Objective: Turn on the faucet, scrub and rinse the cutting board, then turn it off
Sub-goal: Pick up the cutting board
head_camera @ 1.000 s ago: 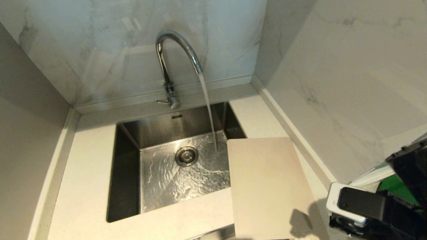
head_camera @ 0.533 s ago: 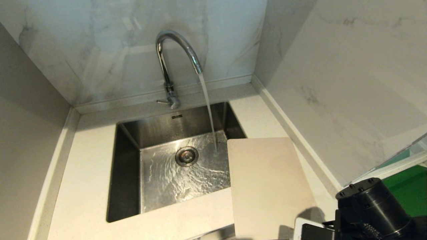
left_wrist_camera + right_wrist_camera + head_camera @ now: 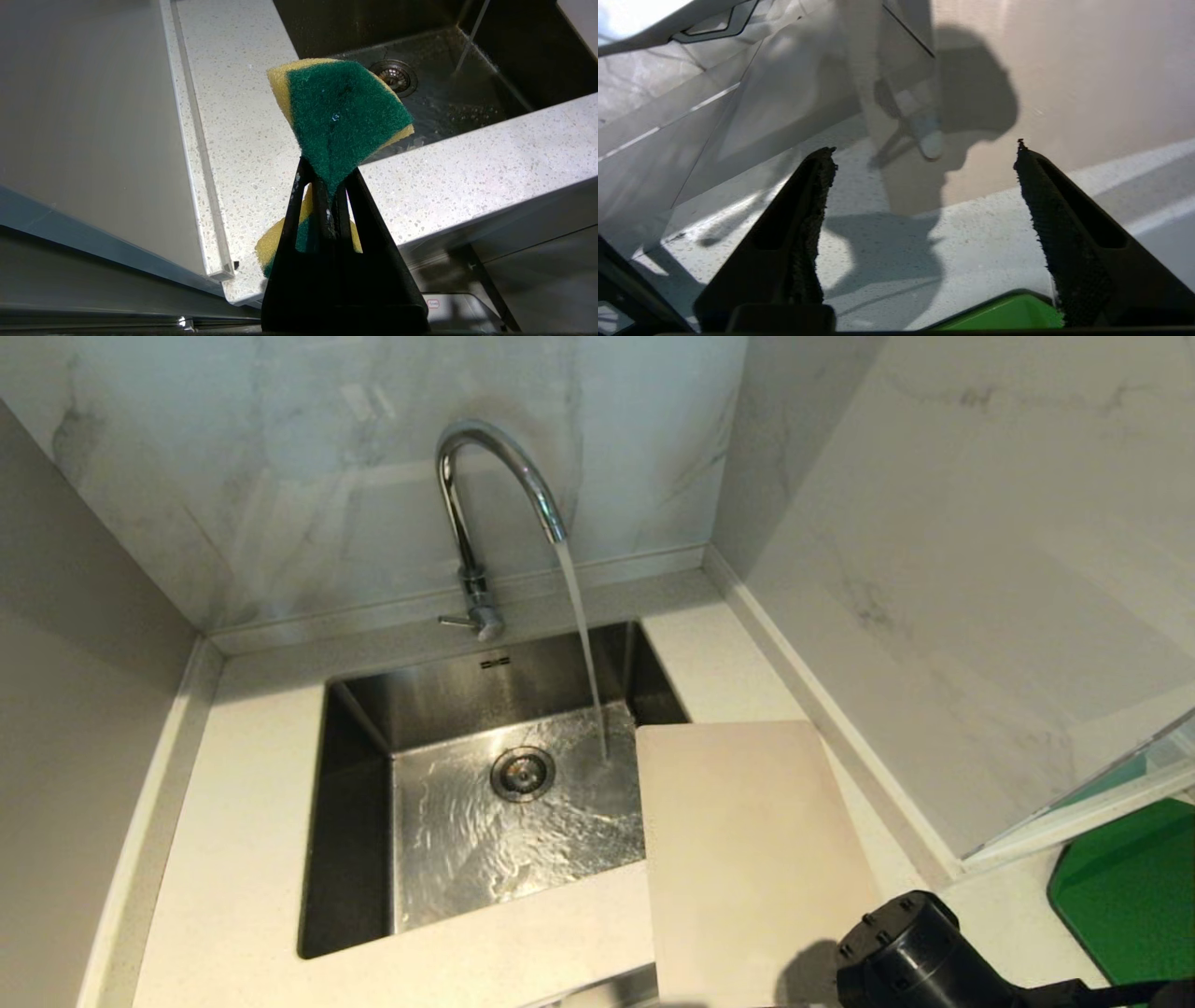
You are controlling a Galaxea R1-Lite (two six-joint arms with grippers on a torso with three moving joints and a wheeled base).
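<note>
The chrome faucet (image 3: 485, 495) stands behind the sink, and a stream of water runs from its spout into the basin. The beige cutting board (image 3: 747, 849) lies flat on the counter to the right of the sink, its left edge overhanging the basin. My right gripper (image 3: 924, 147) is open and empty, hovering over the counter by the board's (image 3: 1064, 70) near right corner; only its black wrist (image 3: 906, 952) shows in the head view. My left gripper (image 3: 327, 186) is shut on a green and yellow sponge (image 3: 341, 112) above the counter's front edge, left of the sink.
The steel sink (image 3: 355, 821) has a wet floor and a round drain (image 3: 523, 773). Marble walls close in behind and to the right. A green mat (image 3: 1130, 896) lies on the counter at the far right, to the right of my right gripper's fingers (image 3: 1064, 242).
My right arm has swung down and to the left in the head view, ending at the board's near right corner. The water keeps running and the board has not moved.
</note>
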